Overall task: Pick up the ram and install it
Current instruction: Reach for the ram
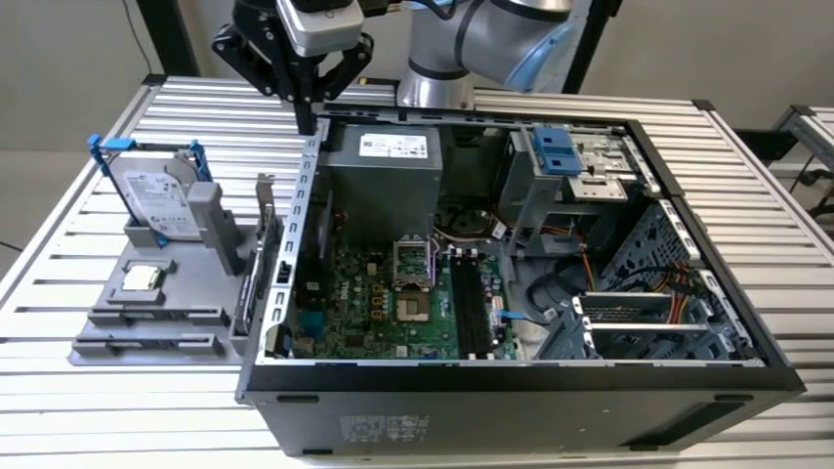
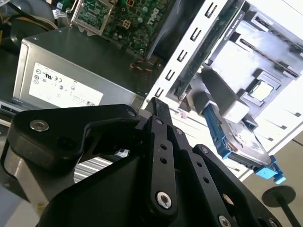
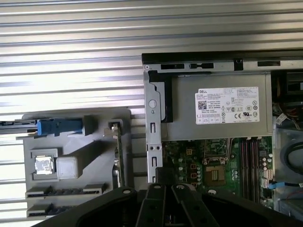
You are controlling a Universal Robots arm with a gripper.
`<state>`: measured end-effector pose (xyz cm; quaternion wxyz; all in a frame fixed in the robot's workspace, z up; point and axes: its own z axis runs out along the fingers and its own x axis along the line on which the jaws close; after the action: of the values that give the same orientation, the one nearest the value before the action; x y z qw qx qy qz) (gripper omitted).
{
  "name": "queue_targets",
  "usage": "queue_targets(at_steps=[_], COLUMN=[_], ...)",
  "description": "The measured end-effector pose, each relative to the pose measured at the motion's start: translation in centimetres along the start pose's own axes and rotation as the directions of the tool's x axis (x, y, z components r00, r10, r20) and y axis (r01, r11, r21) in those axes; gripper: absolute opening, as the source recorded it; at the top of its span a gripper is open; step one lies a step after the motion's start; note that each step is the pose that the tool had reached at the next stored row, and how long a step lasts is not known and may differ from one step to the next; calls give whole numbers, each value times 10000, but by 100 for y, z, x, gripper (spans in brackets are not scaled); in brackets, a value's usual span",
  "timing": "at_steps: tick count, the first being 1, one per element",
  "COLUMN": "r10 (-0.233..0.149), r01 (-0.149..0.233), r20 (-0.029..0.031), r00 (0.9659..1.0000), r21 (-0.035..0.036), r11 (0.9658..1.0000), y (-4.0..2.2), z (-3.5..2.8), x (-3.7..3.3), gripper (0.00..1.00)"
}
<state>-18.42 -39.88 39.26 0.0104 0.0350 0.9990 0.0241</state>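
In the exterior view, an open black metal computer case is seen lying on its side on a ribbed aluminium bench. A large green motherboard is laid bare on the floor of the case. Long black plastic slots are set at three o'clock of its square processor socket.

At nine o'clock of the case, just beside its wall, a grey plastic fixture is set on the bench. The ram, a long, narrow, thin dark circuit-board stick, is stood on edge in this fixture, in a narrow holder at its six o'clock end. A small square processor chip is laid flat in the fixture. A silver hard drive in a blue caddy is propped at its twelve o'clock end.

Farther back, a grey metal power supply box with a white label is mounted in the case. At eleven o'clock of that box, the black jaws are held just above the far end of the case wall. They are pressed together with nothing gripped, well apart from the ram. Behind them, the grey and blue arm is seen.
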Motion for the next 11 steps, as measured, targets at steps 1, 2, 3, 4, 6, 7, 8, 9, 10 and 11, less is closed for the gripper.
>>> queue_targets(at_steps=[1, 2, 3, 4, 6, 7, 8, 9, 10, 11], r10=[0, 0, 0, 0, 0, 0, -1, 0, 0, 0], r01=[0, 0, 0, 0, 0, 0, 1, 0, 0, 0], r20=[1, 0, 0, 0, 0, 0, 0, 0, 0, -1], r00=[10000, 10000, 10000, 10000, 10000, 10000, 10000, 10000, 10000, 10000], r21=[0, 1, 0, 0, 1, 1, 0, 0, 1, 0], r11=[10000, 10000, 10000, 10000, 10000, 10000, 10000, 10000, 10000, 10000], y=[0, -1, -1, -2, -2, -3, -3, -4, -4, -4], z=[0, -1, 0, -1, -1, -1, -1, -1, -2, -2], x=[7, 13, 20, 26, 36, 41, 46, 51, 56, 60], gripper=[0, 0, 0, 0, 0, 0, 0, 0, 0, 0])
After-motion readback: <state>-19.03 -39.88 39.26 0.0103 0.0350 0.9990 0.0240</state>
